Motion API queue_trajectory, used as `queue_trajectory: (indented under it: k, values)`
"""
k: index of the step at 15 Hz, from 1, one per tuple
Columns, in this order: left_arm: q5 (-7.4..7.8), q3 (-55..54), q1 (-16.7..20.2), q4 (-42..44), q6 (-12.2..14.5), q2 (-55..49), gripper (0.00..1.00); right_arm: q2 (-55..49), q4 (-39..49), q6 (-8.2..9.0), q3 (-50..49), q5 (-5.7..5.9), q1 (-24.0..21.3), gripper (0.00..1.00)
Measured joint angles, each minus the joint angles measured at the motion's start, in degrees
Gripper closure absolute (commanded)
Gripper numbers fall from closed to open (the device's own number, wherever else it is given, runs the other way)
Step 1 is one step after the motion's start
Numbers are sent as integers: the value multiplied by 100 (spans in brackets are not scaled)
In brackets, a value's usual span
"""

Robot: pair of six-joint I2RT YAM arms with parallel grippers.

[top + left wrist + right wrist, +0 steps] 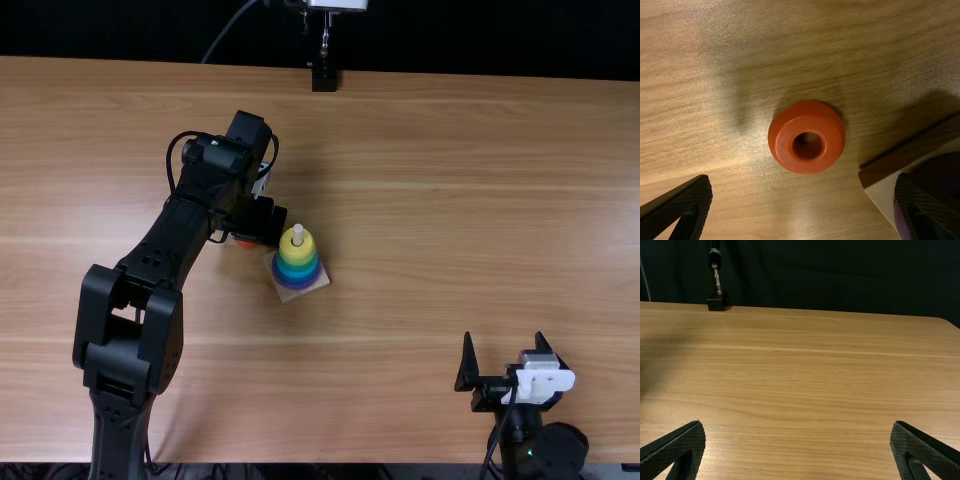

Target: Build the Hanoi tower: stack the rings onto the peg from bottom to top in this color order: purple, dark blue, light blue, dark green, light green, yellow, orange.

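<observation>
In the top view my left gripper (258, 222) is low over the table, just left of the peg's wooden base (292, 293). Yellow ring (291, 251) tops the stack on the peg (298, 234), above green, blue and purple rings. Part of the orange ring (246, 244) peeks out beneath the gripper. The left wrist view has the orange ring (794, 153) flat on the wood, beyond the wide-open fingers of the left gripper (802, 207); the base's corner (887, 192) is close to one finger. At the near right, my right gripper (505, 362) stands open and empty, likewise the right gripper (797, 450) in its wrist view.
A small black stand (324, 78) is at the table's far edge, with a dark curtain (840, 277) behind it. The left arm spans the left part of the table (450, 220), while the right arm stays at the near edge.
</observation>
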Motion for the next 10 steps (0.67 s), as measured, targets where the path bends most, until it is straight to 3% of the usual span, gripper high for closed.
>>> queue_trajectory:
  k: [10]
  values:
    - [24, -109, 13, 280, 2, 348, 0, 0, 0, 4, 0, 0, 0, 0]
